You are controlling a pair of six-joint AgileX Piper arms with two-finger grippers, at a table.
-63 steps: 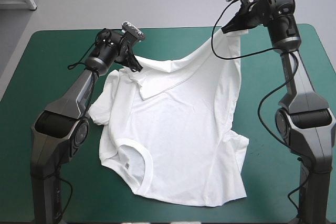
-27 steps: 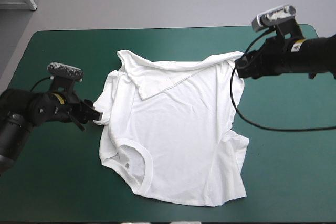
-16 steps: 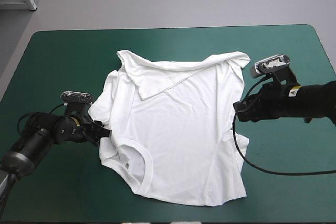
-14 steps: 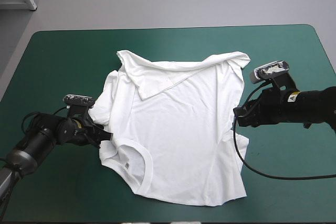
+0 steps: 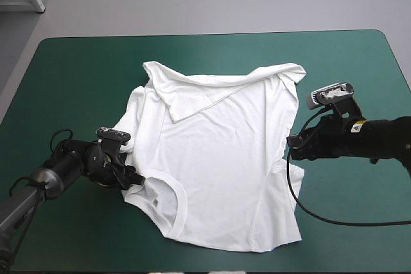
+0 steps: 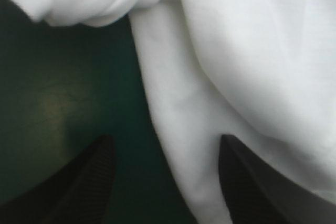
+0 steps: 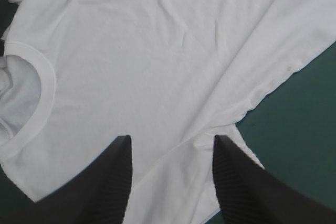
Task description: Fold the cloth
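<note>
Teal-green cover (image 5: 77,81), white T-shirt (image 5: 218,158) flat between left pincer (image 5: 133,181) and right pincer (image 5: 292,144).

— Where is free room found around the white short-sleeved T-shirt (image 5: 218,158) spread flat?

— Bare teal-green table cover (image 5: 83,75) is seen on every side of it, widest to its left and right.

— What is found in the way?

— Left of the T-shirt, the strip is taken up by the low-lying left gripper (image 5: 133,178), its black fingers (image 6: 84,182) set apart with a fold of the shirt's edge between them. Right of it, the right gripper (image 5: 291,143) is held with fingers apart over the side edge.
</note>
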